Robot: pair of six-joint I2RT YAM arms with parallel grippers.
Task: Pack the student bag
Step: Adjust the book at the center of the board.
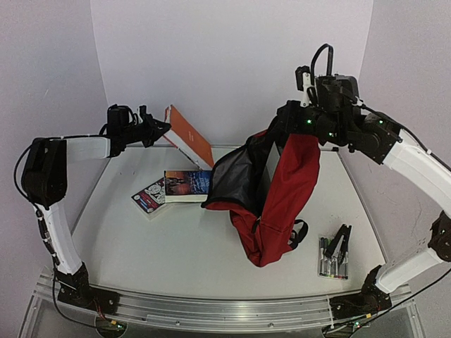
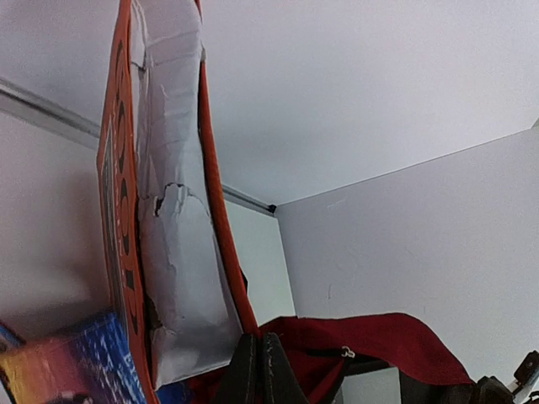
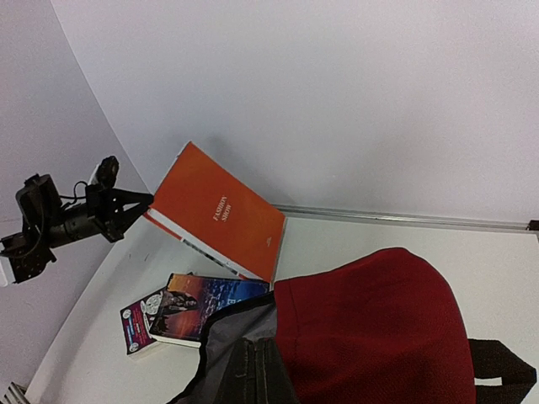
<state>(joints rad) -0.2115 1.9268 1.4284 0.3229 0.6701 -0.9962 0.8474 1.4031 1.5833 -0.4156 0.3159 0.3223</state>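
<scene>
Student bag (image 1: 285, 201): dark-red fabric, black lining, black straps. Mouth gaping open. Top rim pinched between right gripper (image 3: 258, 353) fingers; body hanging below them, lower end crumpled.

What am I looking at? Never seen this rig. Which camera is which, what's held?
Two white robot arms stand at the near edge of a table. The wide picture is from a fixed camera above and behind them; the other two from a camera on each wrist. The left fingers are shut on a corner of an orange-covered book, tilted. The right fingers are shut on the rim of the dark-red fabric backpack, holding it up. Lying flat: a blue-covered paperback, a small booklet, a clear pack of markers.
</scene>
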